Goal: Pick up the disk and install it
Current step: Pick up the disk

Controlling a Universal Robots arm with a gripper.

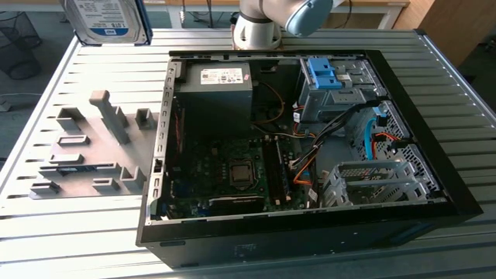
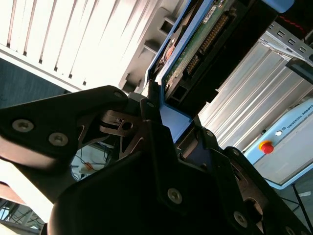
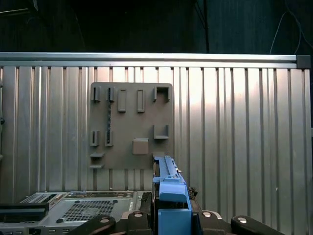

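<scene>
The disk [image 1: 108, 20], a silver drive with a blue-and-white label in a blue carrier frame, hangs high above the table's far corner at the exterior view's left. In both wrist views my gripper [image 3: 171, 218] is shut on the disk [image 3: 170, 188], its black fingers [image 2: 151, 127] clamping the blue frame edge-on. The second wrist view shows the disk's [image 2: 195, 49] green circuit-board side reaching away from the gripper [image 2: 173, 134]. In the first wrist view the slatted metal table lies far beneath the disk.
An open black computer case [image 1: 457, 197] lies on the slatted metal table [image 1: 78, 232], with a blue-tabbed drive bay [image 1: 326, 72] and a metal cage [image 1: 372, 180] inside. A grey fixture plate [image 1: 85, 151] with slots lies beside it. The arm's base [image 1: 259, 26] stands behind the case.
</scene>
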